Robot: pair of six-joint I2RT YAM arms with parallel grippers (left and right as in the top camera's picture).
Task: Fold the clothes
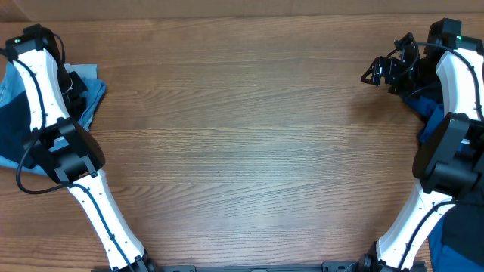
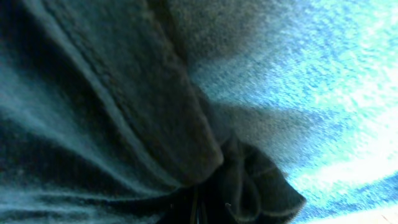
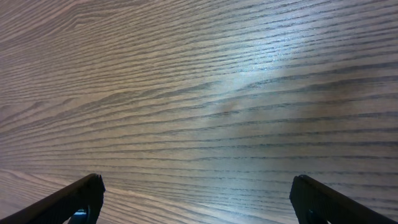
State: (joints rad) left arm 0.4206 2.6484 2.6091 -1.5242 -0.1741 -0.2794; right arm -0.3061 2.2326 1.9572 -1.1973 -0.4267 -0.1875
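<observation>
The clothes lie in two places at the edges of the wooden worktop (image 1: 242, 151). At the upper left of the overhead frame there is a heap made of a light blue garment (image 1: 89, 97) and a dark navy garment (image 1: 13, 125), which lies against the left edge. At the right edge a royal blue garment (image 1: 428, 113) shows from under the right arm. More blue fabric (image 1: 456, 243) sits in the lower right corner. Only this last piece looks flat; the others are bunched.

The left end effector (image 1: 73, 87) is down on the upper-left heap, mostly hidden by its own white arm. Its wrist view is filled with cloth pressed close to the lens. Dark navy folds cover the left and centre and bunch together toward the bottom middle, and light blue fabric fills the right side. The fingers themselves cannot be made out there. The end effector is closed, but whether cloth is pinched in it cannot be told.

The right end effector (image 1: 378, 72) is at the upper right of the overhead frame, over bare wood just to the left of the royal blue garment. In its wrist view the two dark fingertips (image 3: 87, 196) sit in the lower corners, spread wide apart with only wood grain between them, so it is open and carries nothing.
</observation>
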